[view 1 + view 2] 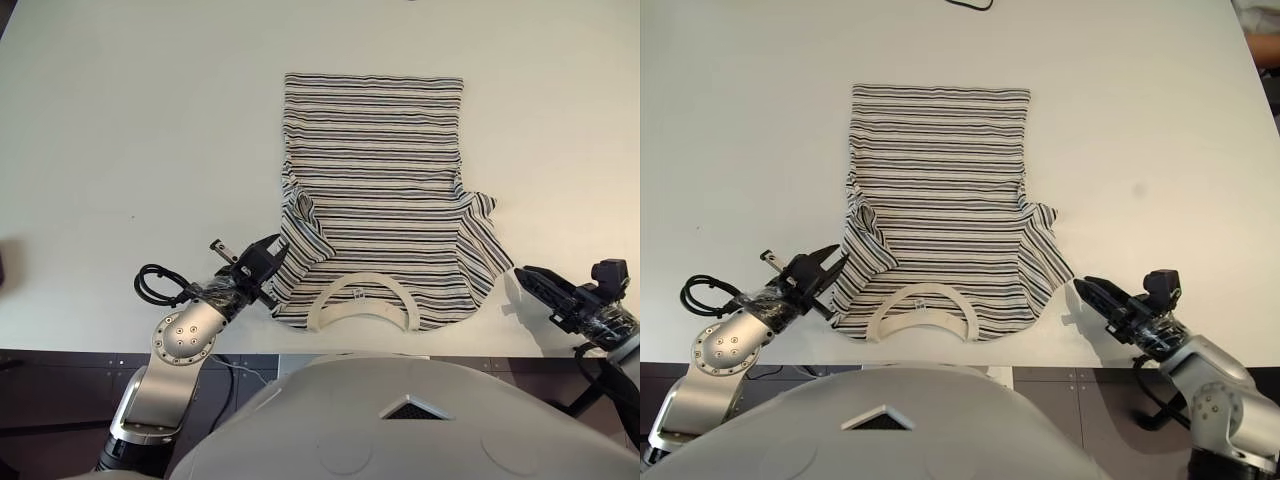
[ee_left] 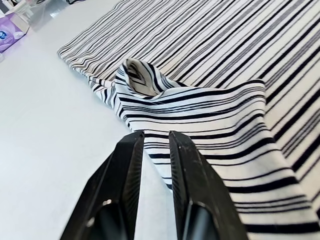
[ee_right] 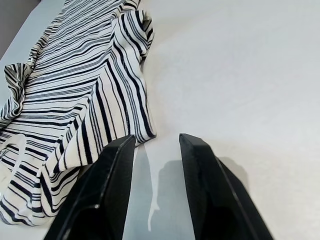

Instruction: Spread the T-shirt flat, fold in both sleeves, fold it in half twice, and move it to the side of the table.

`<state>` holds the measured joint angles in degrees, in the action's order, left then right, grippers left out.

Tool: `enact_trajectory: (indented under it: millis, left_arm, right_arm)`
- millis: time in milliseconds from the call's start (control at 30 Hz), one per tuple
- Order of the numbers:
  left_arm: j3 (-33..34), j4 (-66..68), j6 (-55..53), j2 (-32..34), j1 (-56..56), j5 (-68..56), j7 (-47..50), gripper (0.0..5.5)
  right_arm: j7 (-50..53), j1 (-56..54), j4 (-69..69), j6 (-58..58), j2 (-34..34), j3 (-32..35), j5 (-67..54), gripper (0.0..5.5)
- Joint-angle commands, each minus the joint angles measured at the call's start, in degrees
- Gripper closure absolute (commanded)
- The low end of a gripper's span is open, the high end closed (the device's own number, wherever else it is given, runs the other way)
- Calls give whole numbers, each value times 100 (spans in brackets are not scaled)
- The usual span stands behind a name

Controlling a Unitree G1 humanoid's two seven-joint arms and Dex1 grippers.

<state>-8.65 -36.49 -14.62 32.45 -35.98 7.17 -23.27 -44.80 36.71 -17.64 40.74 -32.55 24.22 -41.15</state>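
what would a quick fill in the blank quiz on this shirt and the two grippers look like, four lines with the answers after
1. The shirt is patterned with ___.
2. It lies on a ___ table.
3. The end of the shirt nearest the robot is the one with the ___.
4. The left gripper is at the shirt's near corner, and the right gripper is over bare table beside the shirt with its fingers ___.

Missing words: stripes; white; collar; open

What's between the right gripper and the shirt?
Just a bit of bare table; the right wrist view shows it between the right gripper and the shirt.
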Motion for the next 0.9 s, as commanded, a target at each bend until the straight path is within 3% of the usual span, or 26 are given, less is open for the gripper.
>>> enact_trajectory:
  millis: [33, 267, 533, 900]
  left_arm:
    - [-135, -63, 99, -31, -2, 194, 13, 459]
    - [-199, -36, 169, -43, -1, 355, -18, 459]
    - [-168, 14, 223, -81, 12, 402, 16, 455]
    - [-150, 35, 233, -199, 167, 453, 37, 455]
  right_arm:
    - [300, 112, -148, 250, 81, -297, 141, 389]
    - [530, -54, -163, 222, 111, -375, 102, 389]
    - [542, -200, -75, 101, 98, -392, 103, 534]
    - [419, -1160, 399, -70, -263, -182, 203, 534]
